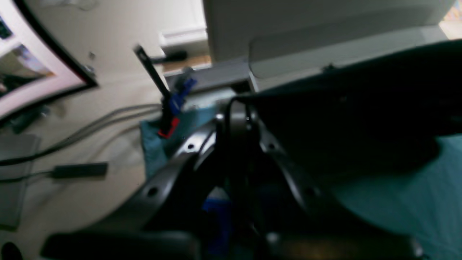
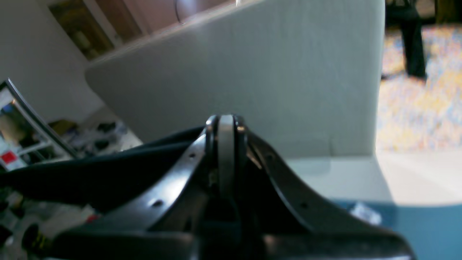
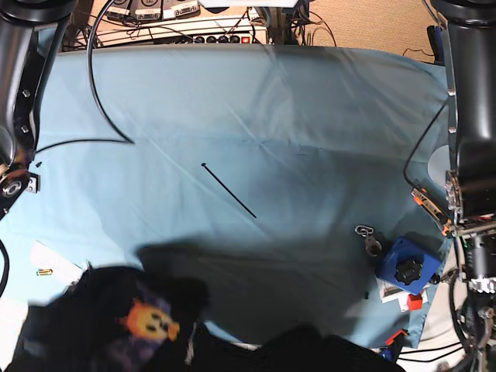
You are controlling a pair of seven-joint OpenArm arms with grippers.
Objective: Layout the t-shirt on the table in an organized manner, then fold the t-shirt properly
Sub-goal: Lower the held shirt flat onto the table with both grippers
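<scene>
The black t-shirt [image 3: 93, 333] hangs bunched above the near edge of the light blue table [image 3: 271, 116], its orange and purple graphic [image 3: 149, 322] facing up, and it casts a shadow on the cloth. In the left wrist view my left gripper [image 1: 236, 110] is shut on the t-shirt [image 1: 361, 119], which stretches off to the right above the table [image 1: 415, 202]. My right gripper [image 2: 225, 124] is shut too, with the t-shirt [image 2: 90, 173] trailing left from its fingertips. Neither gripper shows in the base view, where the shirt fills the lower edge.
A thin black strip [image 3: 229, 191] lies mid-table. A blue block with a black knob [image 3: 407, 267] and a metal ring [image 3: 370, 240] sit at the right. A black cable [image 3: 101, 101] loops at the left. A blue-and-red clamp [image 1: 173, 104] stands at the table edge. A grey panel [image 2: 252, 72] is beyond.
</scene>
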